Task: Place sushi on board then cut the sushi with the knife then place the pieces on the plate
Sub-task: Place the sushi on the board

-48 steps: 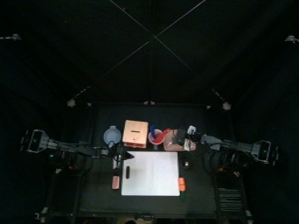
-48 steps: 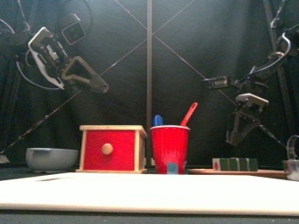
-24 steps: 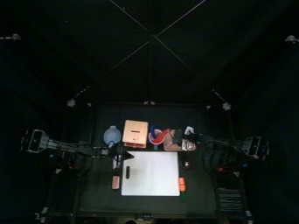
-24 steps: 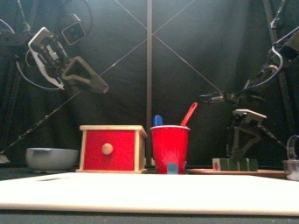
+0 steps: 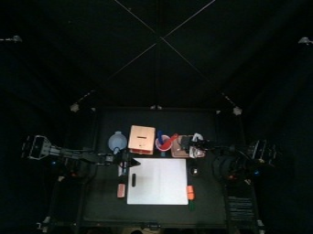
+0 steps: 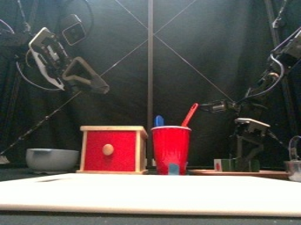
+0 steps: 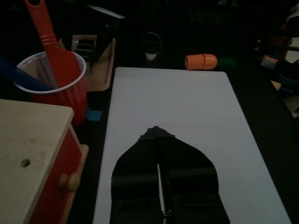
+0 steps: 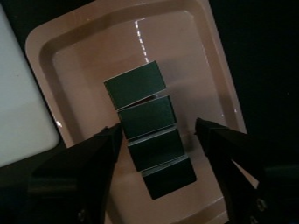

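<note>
The sushi roll [image 8: 149, 128], a row of several dark green blocks, lies on the pink tray [image 8: 93, 61] at the table's back right. My right gripper [image 8: 158, 131] hangs open just above it, one jaw on each side of the row. In the front view the right gripper [image 6: 245, 158] reaches down to the sushi roll [image 6: 238, 164] on the tray [image 6: 270, 173]. The white cutting board [image 5: 159, 181] has a small dark object on it near its left edge. A red cup [image 6: 172, 149] holds a blue and a red knife. My left gripper [image 7: 156, 134] is shut and empty, high over the board's left side [image 6: 99, 86].
A wooden box with a red drawer front [image 6: 113, 149] and a blue-grey bowl [image 6: 52, 159] stand at the back left. Small orange toys lie beside the board on its left [image 5: 120, 190] and right [image 5: 193, 193]. The cup stands close to the tray.
My right gripper has come down from above to the sushi roll on the tray. The left arm has not moved.
</note>
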Controlling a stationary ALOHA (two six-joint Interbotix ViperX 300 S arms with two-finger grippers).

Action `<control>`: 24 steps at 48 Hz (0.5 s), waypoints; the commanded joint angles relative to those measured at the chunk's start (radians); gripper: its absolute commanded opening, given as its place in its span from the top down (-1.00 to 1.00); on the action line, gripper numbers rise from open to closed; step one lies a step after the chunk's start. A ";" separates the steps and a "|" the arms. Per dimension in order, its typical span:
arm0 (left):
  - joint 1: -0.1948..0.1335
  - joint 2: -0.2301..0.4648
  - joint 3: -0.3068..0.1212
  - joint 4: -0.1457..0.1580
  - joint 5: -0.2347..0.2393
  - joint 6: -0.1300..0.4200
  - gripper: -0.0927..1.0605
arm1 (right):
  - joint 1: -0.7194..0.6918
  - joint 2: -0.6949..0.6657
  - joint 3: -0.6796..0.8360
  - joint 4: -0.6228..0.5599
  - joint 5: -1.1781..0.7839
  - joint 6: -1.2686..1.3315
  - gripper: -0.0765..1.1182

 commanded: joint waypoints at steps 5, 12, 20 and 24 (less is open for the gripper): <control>-0.002 -0.002 -0.009 -0.005 -0.009 -0.002 0.87 | 0.005 -0.026 -0.003 0.034 0.017 0.005 -0.27; -0.002 -0.002 -0.009 -0.015 -0.009 -0.002 0.87 | 0.037 -0.077 -0.015 0.083 0.089 0.005 -0.25; -0.002 -0.002 -0.009 -0.020 -0.009 0.000 0.87 | 0.114 -0.170 -0.037 0.155 0.184 0.023 -0.24; -0.002 -0.002 -0.009 -0.020 -0.009 -0.002 0.87 | 0.144 -0.212 -0.049 0.212 0.209 0.029 -0.24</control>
